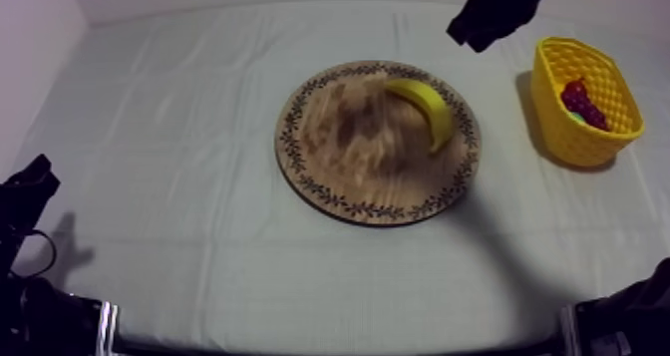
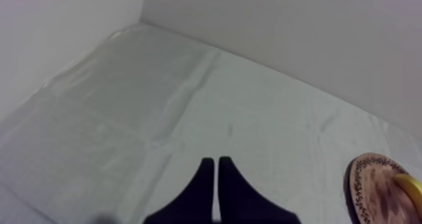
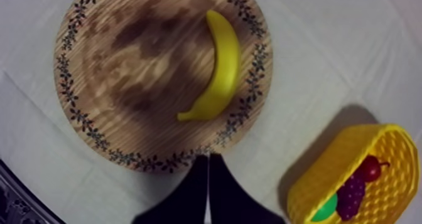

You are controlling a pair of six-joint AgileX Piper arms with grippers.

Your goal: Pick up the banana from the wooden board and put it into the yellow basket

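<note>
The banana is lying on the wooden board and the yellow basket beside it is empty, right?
No. The banana lies on the wooden board, but the yellow basket is not empty: the right wrist view shows grapes, a small red fruit and something green inside.

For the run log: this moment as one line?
banana: on wooden board | yellow basket: holds grapes, small red fruit | right gripper: shut, near board's rim | left gripper: shut, over bare cloth
</note>
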